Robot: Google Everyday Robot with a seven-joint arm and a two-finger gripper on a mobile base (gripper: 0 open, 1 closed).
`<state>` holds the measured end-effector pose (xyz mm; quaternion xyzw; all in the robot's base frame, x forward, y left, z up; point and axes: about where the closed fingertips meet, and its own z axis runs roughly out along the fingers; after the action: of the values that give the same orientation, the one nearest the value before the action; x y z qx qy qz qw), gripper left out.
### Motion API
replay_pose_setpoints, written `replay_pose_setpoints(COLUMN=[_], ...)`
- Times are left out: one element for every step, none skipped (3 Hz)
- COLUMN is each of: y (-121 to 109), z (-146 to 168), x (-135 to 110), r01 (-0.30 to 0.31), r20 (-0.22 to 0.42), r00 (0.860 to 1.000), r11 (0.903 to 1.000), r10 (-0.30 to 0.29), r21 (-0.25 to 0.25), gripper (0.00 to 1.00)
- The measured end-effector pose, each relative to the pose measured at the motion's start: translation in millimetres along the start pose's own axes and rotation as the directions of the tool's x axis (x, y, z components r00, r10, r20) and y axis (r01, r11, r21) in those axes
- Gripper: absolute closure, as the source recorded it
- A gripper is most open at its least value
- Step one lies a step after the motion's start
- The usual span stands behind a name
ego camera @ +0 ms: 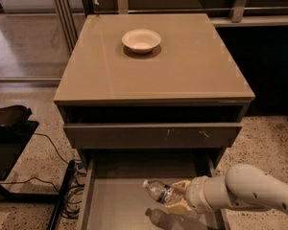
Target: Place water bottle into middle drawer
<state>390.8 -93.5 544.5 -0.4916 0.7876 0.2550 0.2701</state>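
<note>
- The water bottle (159, 191) is held tilted, with its white cap pointed up and left.
- The tool (176, 201) is clenched on the bottle's lower body, low and right of centre, at the end of the white arm (252, 191).
- The bottle is held over the pulled-out middle drawer (110, 202), and its shadow (170, 220) is cast on the drawer floor.
- The scuffed upper drawer (134, 135) is seen slightly out, just above.
- A white bowl (141, 40) is set on the desk (182, 75), toward the rear.

No readable text anywhere
</note>
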Motion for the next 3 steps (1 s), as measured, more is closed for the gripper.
replay_pose_setpoints(y=[8, -17, -63], z=[53, 106, 132], x=[17, 31, 49], r01=[0.01, 0.024, 0.026], r20=[0.027, 0.041, 0.05], r00=[1.0, 0.999, 0.998], r11=[0.9998, 0.9971, 0.9915], r10=[-0.011, -0.027, -0.033], r21=[0.018, 0.072, 0.127], gripper=[1.0, 1.0, 1.0])
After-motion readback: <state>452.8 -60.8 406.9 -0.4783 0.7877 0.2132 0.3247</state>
